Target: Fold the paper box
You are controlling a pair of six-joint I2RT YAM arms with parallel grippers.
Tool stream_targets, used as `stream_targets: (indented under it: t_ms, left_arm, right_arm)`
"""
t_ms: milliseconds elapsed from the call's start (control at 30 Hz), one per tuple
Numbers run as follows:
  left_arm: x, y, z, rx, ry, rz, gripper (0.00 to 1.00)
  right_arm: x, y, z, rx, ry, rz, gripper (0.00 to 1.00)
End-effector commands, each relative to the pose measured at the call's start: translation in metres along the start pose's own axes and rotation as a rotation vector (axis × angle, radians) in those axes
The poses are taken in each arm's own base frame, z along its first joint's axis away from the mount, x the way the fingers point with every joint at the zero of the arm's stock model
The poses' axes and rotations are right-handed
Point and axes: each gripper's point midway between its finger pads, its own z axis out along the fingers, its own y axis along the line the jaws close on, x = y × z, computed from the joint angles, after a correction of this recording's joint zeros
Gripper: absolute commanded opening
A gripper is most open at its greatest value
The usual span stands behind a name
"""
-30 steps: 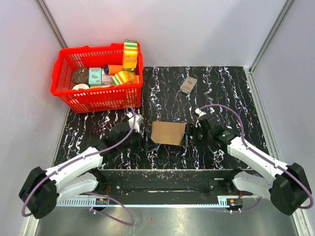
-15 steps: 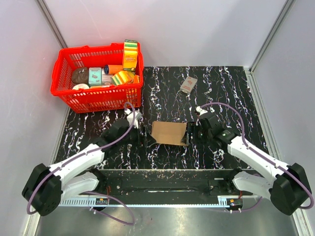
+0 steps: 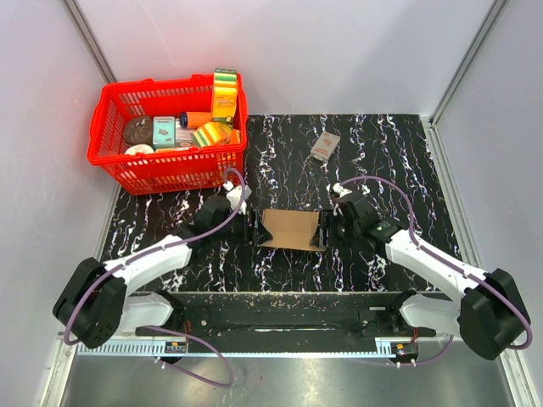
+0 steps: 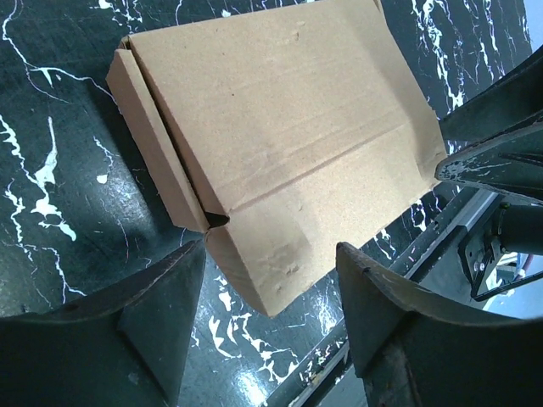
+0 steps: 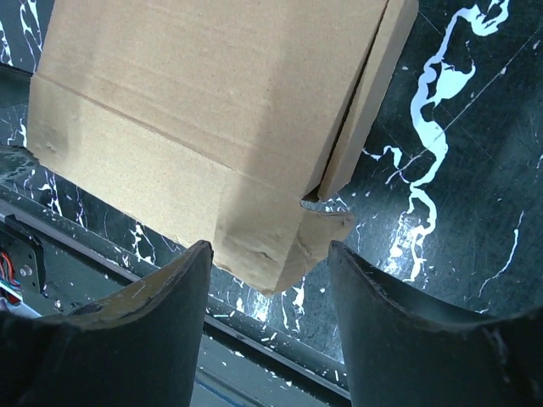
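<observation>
Left gripper (image 3: 252,229) and right gripper (image 3: 325,231) both gape, flanking the paper box (image 3: 291,229); uneven squeezing could buckle its loose side flap.

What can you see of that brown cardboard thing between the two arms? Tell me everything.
A paper box of plain, unprinted brown cardboard, lying flat and slim on the black marbled table. A crease runs across its top; a narrow flap is folded along each short end, with a small notch at the corner. The left gripper and right gripper stand open at its ends, fingers astride a corner; contact is unclear.
</observation>
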Motion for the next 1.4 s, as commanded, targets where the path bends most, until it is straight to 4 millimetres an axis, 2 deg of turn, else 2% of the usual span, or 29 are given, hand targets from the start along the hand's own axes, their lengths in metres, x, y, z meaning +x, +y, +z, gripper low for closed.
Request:
stream_targets:
  t_ms: [0,433,1367]
  left_arm:
    - [-0.021,-0.017,0.004,0.079,-0.053,0.037,0.65]
    - [-0.008,-0.011,0.011,0.084,-0.031,0.017,0.60]
    - [0.009,0.009,0.024,0.037,0.007,0.012,0.59]
  right_arm:
    - [-0.017,0.012,-0.001,-0.051,-0.047,-0.014,0.63]
    - [-0.013,0.012,0.006,-0.072,-0.032,0.006,0.60]
    - [-0.003,0.002,0.016,-0.048,-0.001,0.015,0.59]
